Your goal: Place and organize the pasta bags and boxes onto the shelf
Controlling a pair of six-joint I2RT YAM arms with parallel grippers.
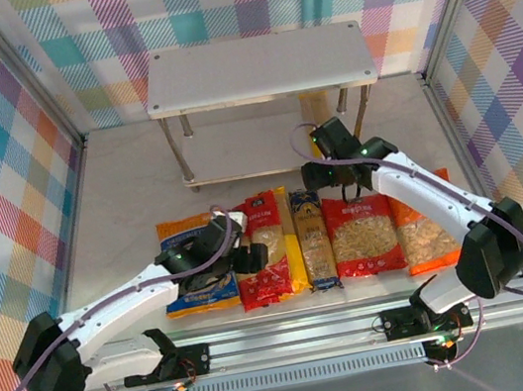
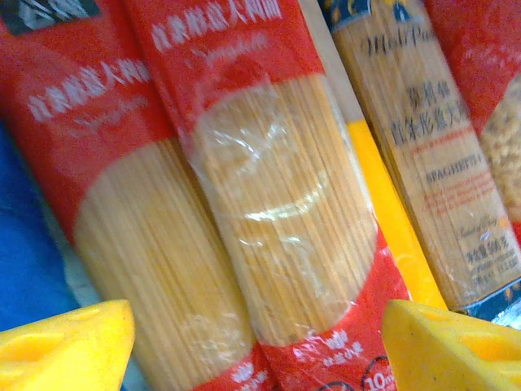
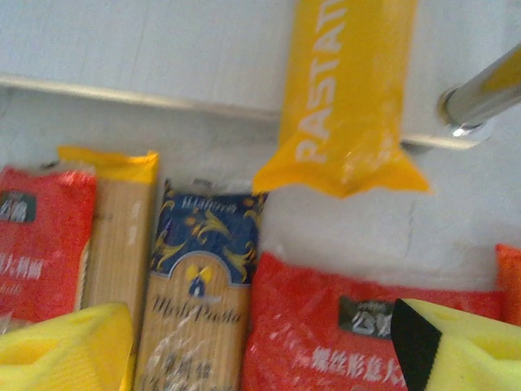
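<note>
From where I stand, the left gripper hangs with its claws apart over two red spaghetti packs lying pressed side by side on the table. If it comes down between them, I reckon it could pinch only slippery film or catch both packs, and a long pack held near one end would likely droop. The right gripper, claws spread and empty, sits near the shelf. A yellow pasta pack lies on the lower board with its end poking past the front edge; a brush from that arm might drag it off.
</note>
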